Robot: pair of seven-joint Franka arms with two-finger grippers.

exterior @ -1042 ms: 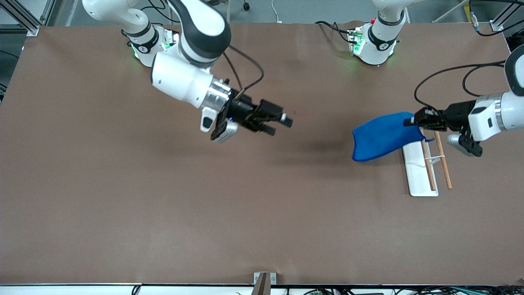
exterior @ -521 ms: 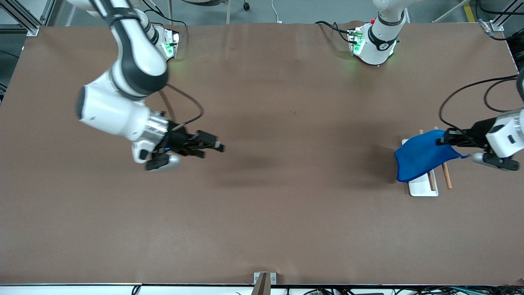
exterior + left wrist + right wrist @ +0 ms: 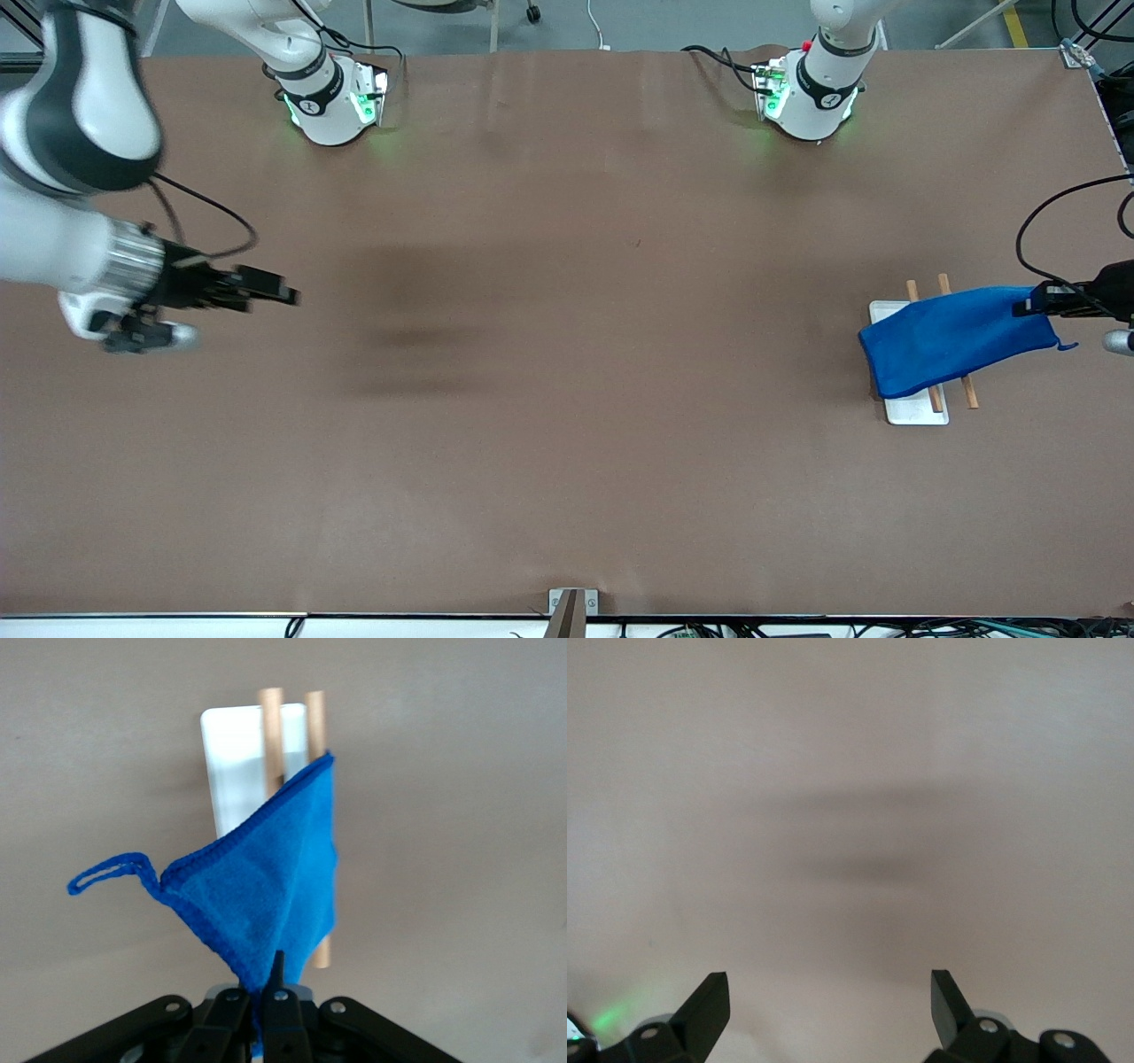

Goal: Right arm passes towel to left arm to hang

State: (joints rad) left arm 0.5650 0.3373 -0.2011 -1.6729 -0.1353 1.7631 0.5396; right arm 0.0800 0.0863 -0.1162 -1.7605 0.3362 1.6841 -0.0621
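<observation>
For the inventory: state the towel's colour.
Bright blue towel, clearest in the left wrist view.

I see open brown worktop (image 3: pixel 567 399) between both arms, my right tool (image 3: pixel 288 295) spread over bare surface, only obstacle the white rack (image 3: pixel 912 409) with wooden rods (image 3: pixel 970 392), blue towel (image 3: pixel 952 338) draped across, left tool (image 3: pixel 1032 306) pinching it

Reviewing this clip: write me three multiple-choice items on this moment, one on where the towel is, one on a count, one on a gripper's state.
1. The towel lies over:
A. the rack
B. the table's middle
C. the right arm's base

2. Wooden rods on the rack:
A. one
B. two
C. four

3. The right gripper is:
A. shut on cloth
B. open, holding nothing
C. out of view

Key: 1 A, blue cloth drapes across it; 2 B, two rod ends show; 3 B, fingers spread over bare table, while the left gripper pinches the towel.
</observation>
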